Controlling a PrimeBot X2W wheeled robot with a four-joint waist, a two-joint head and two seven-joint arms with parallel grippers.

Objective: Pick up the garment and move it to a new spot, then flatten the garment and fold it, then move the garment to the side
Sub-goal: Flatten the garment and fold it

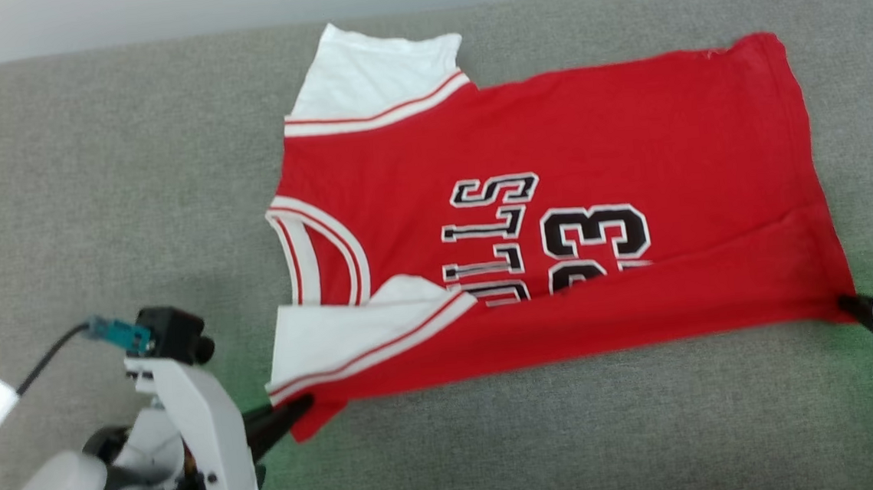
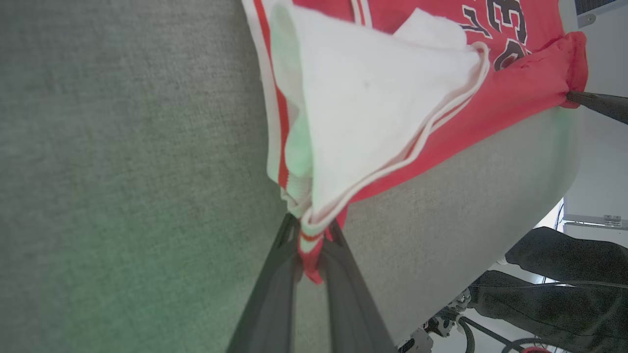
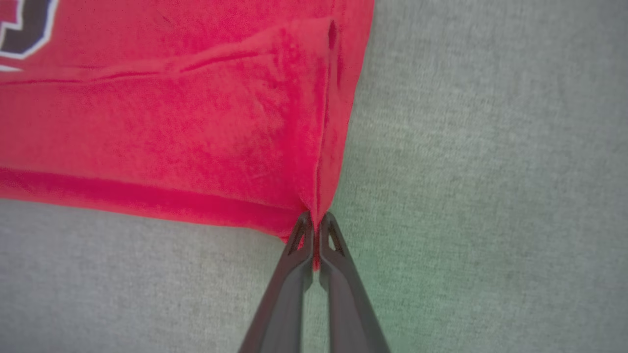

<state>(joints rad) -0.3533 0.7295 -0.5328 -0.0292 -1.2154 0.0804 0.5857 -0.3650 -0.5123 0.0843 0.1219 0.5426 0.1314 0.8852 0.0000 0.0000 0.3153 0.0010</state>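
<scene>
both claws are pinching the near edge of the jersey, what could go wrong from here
1. The right claw grips only the very corner tip of the garment; a pull could slip it free.
2. The left claw pinches the white sleeve bunched together with red cloth, so the fold may come out crooked or creased.

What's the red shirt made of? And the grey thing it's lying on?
The garment looks like soft matte knit cloth, probably cotton or jersey: it wrinkles and folds limply. The grey surface looks like woven, felt-like upholstery fabric: fuzzy, flecked, no shine.
</scene>
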